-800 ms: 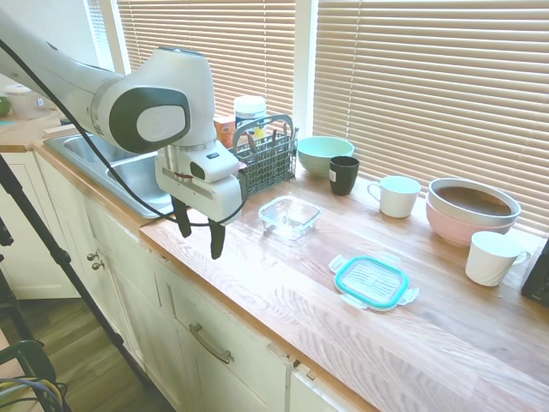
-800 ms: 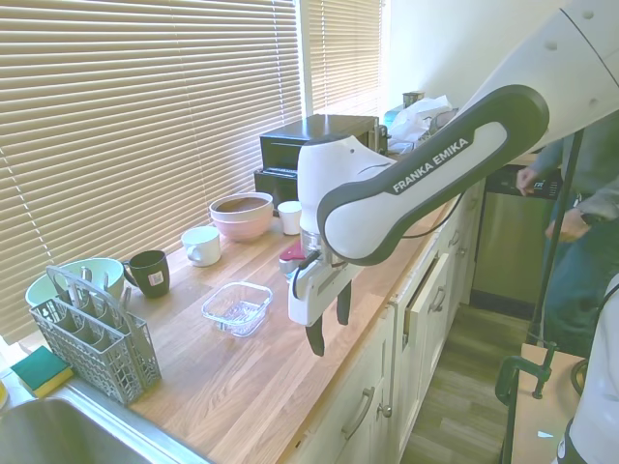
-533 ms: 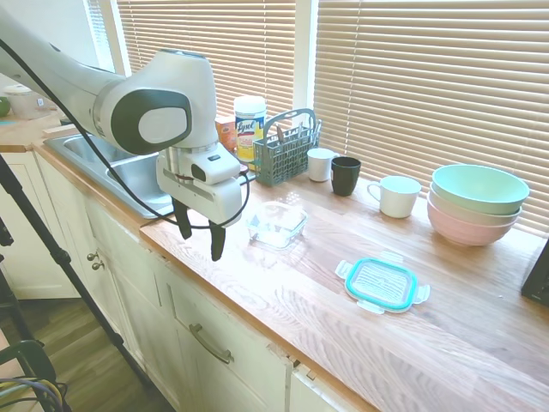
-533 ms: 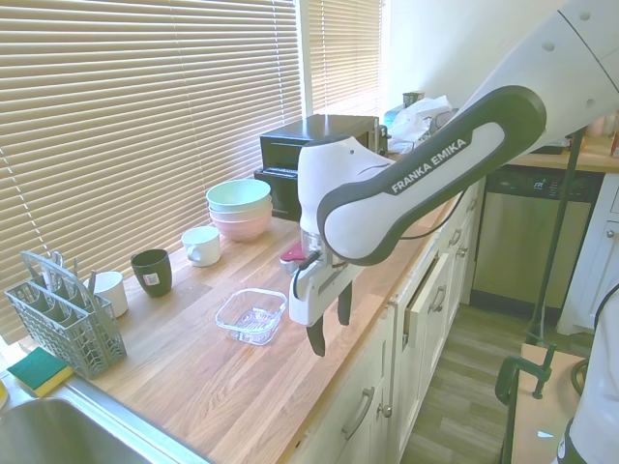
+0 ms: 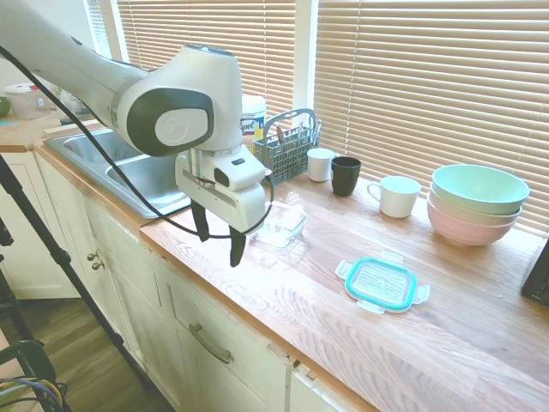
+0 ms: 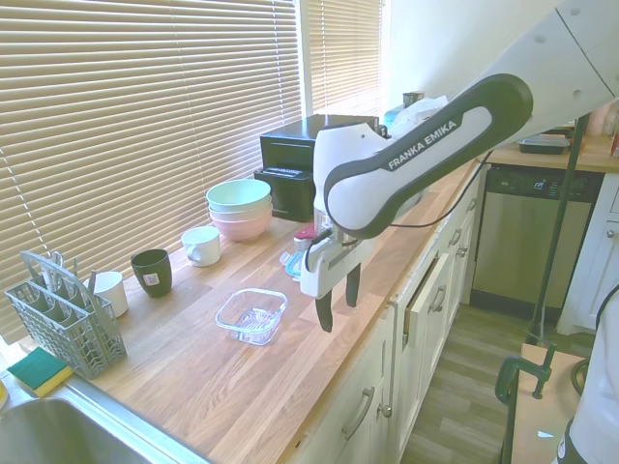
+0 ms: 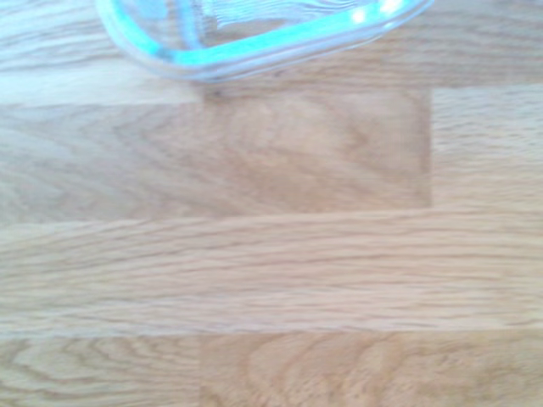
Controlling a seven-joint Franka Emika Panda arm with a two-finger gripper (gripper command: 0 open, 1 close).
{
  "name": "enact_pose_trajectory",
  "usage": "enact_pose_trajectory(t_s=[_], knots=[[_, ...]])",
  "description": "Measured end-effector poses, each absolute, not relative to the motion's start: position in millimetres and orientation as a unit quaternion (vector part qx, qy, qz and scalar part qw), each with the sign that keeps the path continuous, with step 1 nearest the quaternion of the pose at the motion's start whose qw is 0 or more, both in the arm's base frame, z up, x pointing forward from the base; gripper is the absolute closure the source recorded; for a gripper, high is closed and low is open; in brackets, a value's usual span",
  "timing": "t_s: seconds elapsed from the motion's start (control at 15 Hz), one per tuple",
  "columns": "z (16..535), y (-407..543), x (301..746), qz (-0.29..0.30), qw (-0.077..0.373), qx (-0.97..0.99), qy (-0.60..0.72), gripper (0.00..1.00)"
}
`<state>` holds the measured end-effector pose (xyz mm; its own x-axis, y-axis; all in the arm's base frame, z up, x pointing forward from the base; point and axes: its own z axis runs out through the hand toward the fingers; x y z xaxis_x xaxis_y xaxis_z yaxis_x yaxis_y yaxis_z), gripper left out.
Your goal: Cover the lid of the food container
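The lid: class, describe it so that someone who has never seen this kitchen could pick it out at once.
On the wooden countertop under the blinds, look in front of the stacked mint and pink bowls and the white mug. The lid lies flat there, apart from the clear glass food container. Its teal rim and clear snap tabs set it apart.

Food container (image 7: pixel 254 38) edge — clear, blurred, wooden countertop (image 7: pixel 271 254) beneath
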<state>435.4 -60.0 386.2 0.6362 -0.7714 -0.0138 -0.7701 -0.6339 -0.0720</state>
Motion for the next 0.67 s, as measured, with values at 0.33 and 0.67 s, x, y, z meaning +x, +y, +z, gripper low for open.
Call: enact_pose_trajectory(t_s=[0.33, 0.67], knots=[[404.4, -132.1, 460.3, -0.007, 0.063, -0.895, 0.441, 0.00], [398.8, -204.2, 483.8, -0.005, 0.077, -0.889, 0.451, 0.00]])
